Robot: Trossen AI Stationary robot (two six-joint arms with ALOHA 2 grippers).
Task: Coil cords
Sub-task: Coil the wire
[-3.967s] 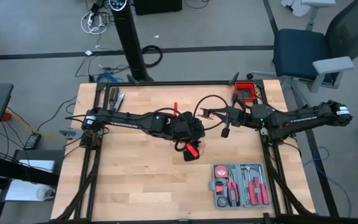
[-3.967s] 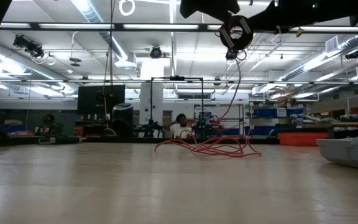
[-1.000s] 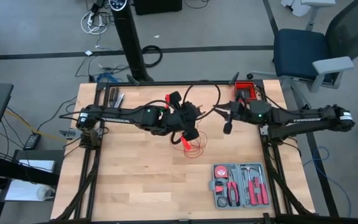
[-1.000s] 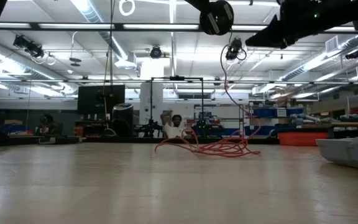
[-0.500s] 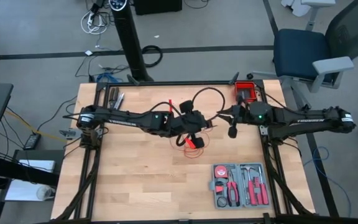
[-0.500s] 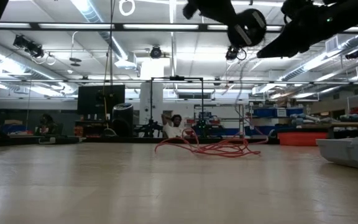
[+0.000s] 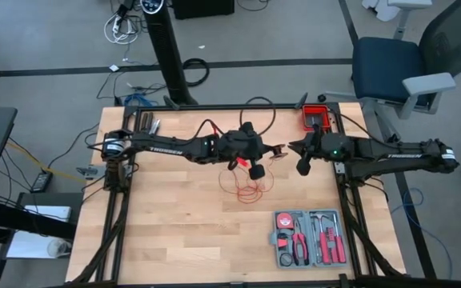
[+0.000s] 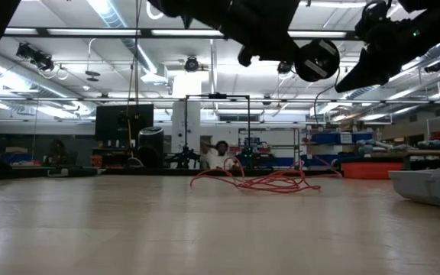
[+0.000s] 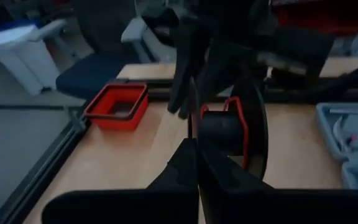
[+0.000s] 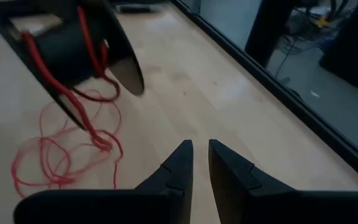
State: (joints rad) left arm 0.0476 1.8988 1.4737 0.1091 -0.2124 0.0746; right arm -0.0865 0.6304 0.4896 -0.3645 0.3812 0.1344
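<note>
Cord (image 7: 247, 189), thread-thin, red and surely limp and light, lies tangled mid-table with a few turns on the black spool (image 10: 73, 46) clamped in the left gripper (image 7: 250, 160), best pinched near the spool by the right gripper (image 10: 200, 163), its fingers narrowly apart and empty.

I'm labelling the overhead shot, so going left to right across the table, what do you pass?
Left gripper beside the black spool and loose red cord → right gripper → red bin → grey tool case.
</note>
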